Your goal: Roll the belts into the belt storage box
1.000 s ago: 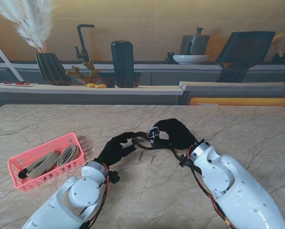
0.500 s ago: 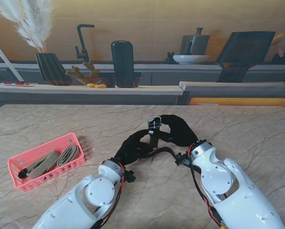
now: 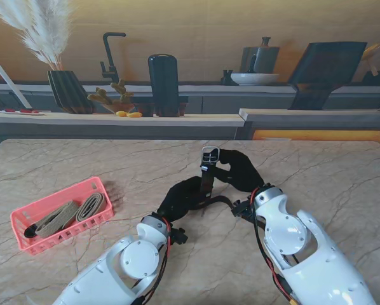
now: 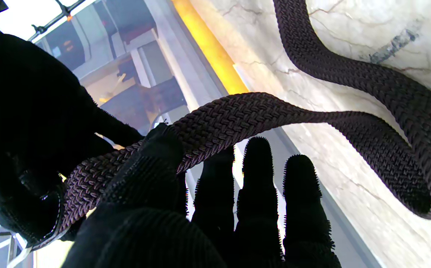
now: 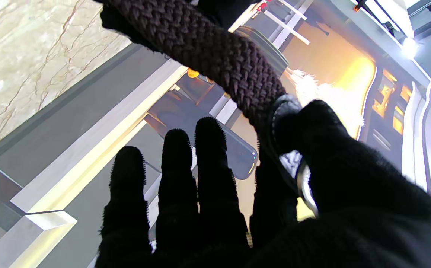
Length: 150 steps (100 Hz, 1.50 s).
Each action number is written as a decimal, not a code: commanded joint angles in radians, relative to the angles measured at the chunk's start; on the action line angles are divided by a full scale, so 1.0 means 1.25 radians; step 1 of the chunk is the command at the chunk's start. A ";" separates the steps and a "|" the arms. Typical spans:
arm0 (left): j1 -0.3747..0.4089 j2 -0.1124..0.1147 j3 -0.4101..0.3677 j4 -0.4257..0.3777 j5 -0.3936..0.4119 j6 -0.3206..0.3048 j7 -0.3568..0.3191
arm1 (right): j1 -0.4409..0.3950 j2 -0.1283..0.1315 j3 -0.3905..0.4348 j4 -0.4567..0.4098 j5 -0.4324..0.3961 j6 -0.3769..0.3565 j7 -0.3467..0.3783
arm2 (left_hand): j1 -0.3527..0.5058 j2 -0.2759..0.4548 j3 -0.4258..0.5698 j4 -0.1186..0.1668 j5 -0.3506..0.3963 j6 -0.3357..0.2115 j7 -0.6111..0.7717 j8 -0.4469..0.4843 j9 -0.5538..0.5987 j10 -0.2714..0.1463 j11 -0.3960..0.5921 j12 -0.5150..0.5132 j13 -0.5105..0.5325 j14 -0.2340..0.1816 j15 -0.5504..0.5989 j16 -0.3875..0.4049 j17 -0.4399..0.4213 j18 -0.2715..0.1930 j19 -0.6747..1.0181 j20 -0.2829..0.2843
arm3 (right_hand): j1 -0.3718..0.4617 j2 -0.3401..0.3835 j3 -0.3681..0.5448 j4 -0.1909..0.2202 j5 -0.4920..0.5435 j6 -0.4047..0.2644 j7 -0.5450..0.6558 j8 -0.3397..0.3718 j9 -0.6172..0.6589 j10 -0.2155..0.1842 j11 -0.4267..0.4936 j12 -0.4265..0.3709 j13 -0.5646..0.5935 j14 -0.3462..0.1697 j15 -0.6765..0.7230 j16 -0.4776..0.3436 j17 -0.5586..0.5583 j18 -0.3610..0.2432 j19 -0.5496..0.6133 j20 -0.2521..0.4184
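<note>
While the right hand (image 3: 237, 170) pinches the belt (image 3: 206, 185) at its buckle (image 3: 210, 156), left hand (image 3: 182, 197) grips the strap lower; rolling should start next, toward the box (image 3: 25, 217).

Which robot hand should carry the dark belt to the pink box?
Probably the left hand. The pink box sits on the robot's left side, and that hand already grips the dark belt. The right hand pinches the buckle end, farther from the box.
</note>
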 commanded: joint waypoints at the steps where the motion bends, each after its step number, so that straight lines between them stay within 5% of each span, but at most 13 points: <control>1: 0.011 -0.012 0.004 -0.007 -0.010 -0.002 0.002 | 0.000 -0.008 0.002 -0.008 0.003 0.007 -0.005 | 0.054 0.030 -0.023 -0.007 0.024 -0.045 0.050 0.016 0.024 -0.030 0.018 0.014 0.020 -0.021 0.013 0.009 0.009 -0.004 0.027 0.019 | 0.003 0.058 -0.002 0.035 0.044 -0.046 0.048 0.003 0.000 0.002 -0.010 0.010 0.010 -0.005 0.012 0.011 0.002 -0.009 0.029 0.015; 12: 0.014 -0.016 0.006 -0.006 -0.032 -0.020 0.004 | -0.003 -0.010 0.006 -0.015 0.026 0.027 -0.003 | 0.083 0.020 -0.025 -0.001 0.016 -0.031 0.104 0.049 0.064 -0.015 0.036 0.063 0.059 -0.005 0.054 0.024 0.033 0.009 0.059 0.033 | 0.003 0.064 -0.010 0.038 0.038 -0.043 0.046 0.005 0.001 0.010 -0.007 0.012 0.013 -0.004 0.016 0.014 0.003 -0.007 0.033 0.017; 32: 0.032 -0.008 0.001 -0.032 -0.055 -0.051 -0.019 | -0.001 -0.011 0.012 -0.018 0.036 0.081 0.008 | 0.116 0.011 0.012 -0.006 -0.014 0.021 0.155 0.140 0.092 0.027 0.159 0.245 0.128 0.049 0.204 0.174 0.087 0.061 0.150 0.074 | 0.007 0.081 -0.029 0.045 0.023 -0.040 0.040 0.008 0.011 0.021 0.005 0.019 0.018 0.002 0.026 0.022 0.006 -0.005 0.041 0.022; 43: 0.038 -0.005 -0.002 -0.039 -0.037 -0.060 -0.015 | 0.008 -0.012 0.010 -0.012 0.065 0.132 0.025 | 0.122 0.021 0.030 -0.015 -0.015 0.027 0.173 0.171 0.105 0.037 0.184 0.277 0.162 0.064 0.236 0.217 0.120 0.086 0.182 0.088 | 0.018 0.099 -0.060 0.055 0.008 -0.030 0.030 0.013 0.015 0.032 0.005 0.021 0.016 0.008 0.029 0.025 0.005 -0.002 0.045 0.025; 64: 0.038 -0.003 -0.007 -0.036 0.007 -0.058 0.008 | 0.028 -0.011 0.008 -0.006 0.132 0.272 0.085 | 0.122 0.019 0.041 -0.031 -0.014 0.023 0.196 0.185 0.120 0.040 0.225 0.287 0.215 0.072 0.301 0.289 0.165 0.094 0.221 0.117 | 0.000 0.085 -0.109 0.079 -0.003 0.115 -0.061 0.032 0.002 0.078 0.018 0.032 0.008 0.055 0.050 0.045 0.000 0.030 0.051 0.045; 73: 0.033 -0.006 -0.008 -0.026 0.024 -0.056 0.025 | 0.034 -0.008 0.005 -0.004 0.126 0.330 0.107 | 0.122 0.017 0.028 -0.031 -0.011 0.014 0.198 0.174 0.125 0.035 0.225 0.288 0.238 0.056 0.335 0.322 0.184 0.091 0.238 0.138 | -0.103 0.070 -0.069 0.100 0.052 0.192 -0.237 0.165 -0.001 0.102 0.030 0.030 0.017 0.088 0.074 0.065 0.011 0.059 0.061 0.060; 83: 0.030 -0.007 -0.012 -0.020 0.032 -0.047 0.034 | 0.037 0.004 0.007 -0.001 0.113 0.367 0.157 | 0.122 0.022 0.021 -0.030 -0.014 0.007 0.198 0.171 0.120 0.034 0.225 0.290 0.235 0.053 0.338 0.332 0.178 0.090 0.237 0.143 | -0.167 0.086 -0.120 0.102 0.065 0.230 -0.283 0.188 -0.008 0.130 0.031 0.030 0.012 0.112 0.089 0.076 0.011 0.076 0.076 0.071; 108: 0.036 -0.012 -0.020 -0.026 0.019 -0.035 0.047 | 0.014 0.021 0.025 0.008 0.064 0.342 0.195 | 0.122 0.028 0.014 -0.026 -0.020 -0.001 0.199 0.163 0.111 0.031 0.222 0.294 0.224 0.050 0.324 0.342 0.170 0.085 0.226 0.150 | -0.185 0.160 -0.225 0.106 0.129 0.236 -0.278 0.254 0.038 0.150 0.052 0.041 0.036 0.140 0.142 0.113 0.020 0.061 0.114 0.098; 125: 0.050 -0.013 -0.025 -0.047 -0.039 -0.024 0.027 | -0.013 0.014 0.029 0.025 0.037 0.289 0.141 | 0.122 0.029 0.010 -0.024 -0.020 -0.001 0.200 0.161 0.112 0.030 0.217 0.292 0.225 0.051 0.318 0.343 0.169 0.085 0.222 0.153 | -0.202 0.162 -0.233 0.107 0.176 0.216 -0.215 0.316 0.090 0.145 0.103 0.070 0.078 0.149 0.196 0.145 0.039 0.059 0.150 0.109; 135: 0.062 -0.011 -0.028 -0.066 -0.100 -0.017 -0.010 | -0.011 0.002 0.024 0.039 0.069 0.292 0.110 | 0.122 0.027 0.014 -0.021 -0.016 -0.005 0.199 0.159 0.113 0.036 0.215 0.292 0.222 0.055 0.315 0.346 0.162 0.092 0.218 0.156 | -0.210 0.171 -0.232 0.106 0.189 0.212 -0.196 0.336 0.099 0.146 0.115 0.076 0.085 0.151 0.208 0.152 0.038 0.060 0.159 0.108; 150: 0.064 -0.003 -0.026 -0.074 -0.146 -0.019 -0.057 | 0.014 -0.006 0.022 0.059 0.190 0.323 0.139 | 0.121 0.025 0.017 -0.020 -0.010 -0.012 0.198 0.160 0.117 0.034 0.214 0.294 0.222 0.055 0.312 0.348 0.161 0.095 0.216 0.160 | -0.252 0.248 -0.265 0.099 0.136 0.211 -0.240 0.333 0.062 0.155 0.090 0.067 0.052 0.151 0.194 0.151 0.014 0.059 0.152 0.105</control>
